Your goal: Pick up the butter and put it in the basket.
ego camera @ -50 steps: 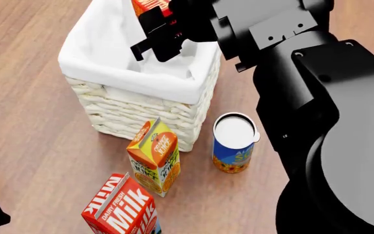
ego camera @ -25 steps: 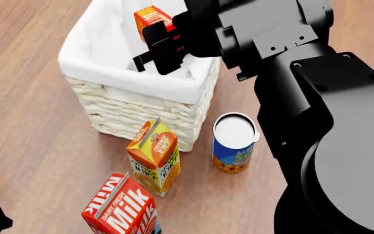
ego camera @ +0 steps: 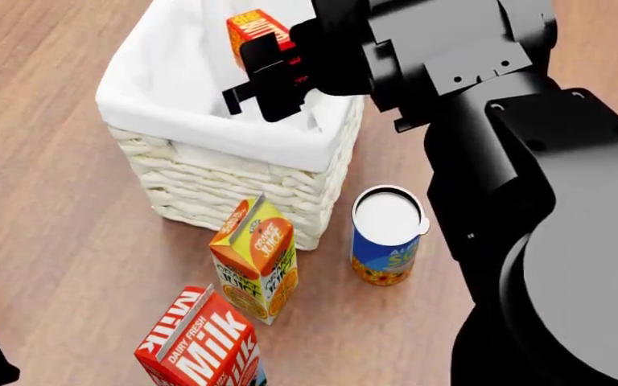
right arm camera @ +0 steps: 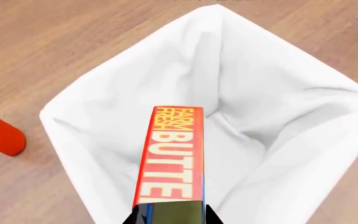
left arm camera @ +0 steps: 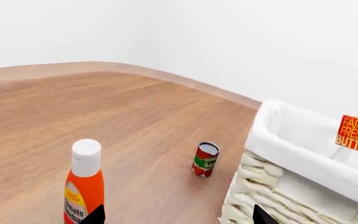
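A warm brown wooden table top with fine, smooth grain is seen under everything. The basket [ego camera: 234, 189] is made of rough cream wicker, thickly woven, and is lined with soft, matt white cloth [right arm camera: 247, 93] folded over its rim. Above the basket, the butter [right arm camera: 171, 158] is shown as a smooth printed box with a slight sheen. Beside the basket, the juice carton [ego camera: 255, 257] and milk carton [ego camera: 202, 346] appear as glossy printed card. The right gripper [ego camera: 277, 76] is rendered in matt black plastic.
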{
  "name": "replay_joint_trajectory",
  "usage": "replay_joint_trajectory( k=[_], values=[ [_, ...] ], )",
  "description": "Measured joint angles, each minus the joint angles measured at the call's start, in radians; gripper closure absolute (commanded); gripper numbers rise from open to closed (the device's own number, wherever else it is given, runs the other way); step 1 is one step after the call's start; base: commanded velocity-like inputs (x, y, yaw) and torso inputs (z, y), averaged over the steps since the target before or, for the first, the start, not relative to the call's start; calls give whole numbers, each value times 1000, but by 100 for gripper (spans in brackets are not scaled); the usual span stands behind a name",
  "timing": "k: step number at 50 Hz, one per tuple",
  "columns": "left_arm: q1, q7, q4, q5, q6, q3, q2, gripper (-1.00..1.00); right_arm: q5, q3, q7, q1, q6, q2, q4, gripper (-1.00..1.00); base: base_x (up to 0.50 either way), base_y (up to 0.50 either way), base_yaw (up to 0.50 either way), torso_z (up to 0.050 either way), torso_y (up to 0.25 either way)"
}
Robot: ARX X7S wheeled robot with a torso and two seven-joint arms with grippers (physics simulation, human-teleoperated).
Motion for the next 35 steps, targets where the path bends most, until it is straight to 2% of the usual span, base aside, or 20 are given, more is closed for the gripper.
replay_joint_trajectory(
  k=[17,30,31,35],
  values=[
    [13,-4,13,-2,5,3,-7,-100,-24,38,7,-4,16,0,0,100,0,0,0,1,1],
    [18,-9,22,-7,6,3,-12,-100,-99,116,19,-14,41,0,0,100,0,0,0,0,2],
    [18,-9,22,-7,6,3,-12,-100,-107,124,19,-15,40,0,0,-100,0,0,0,0,0],
    [19,-10,22,-7,7,4,-13,-100,-143,171,12,-12,22,0,0,-100,0,0,0,0,0]
  ],
)
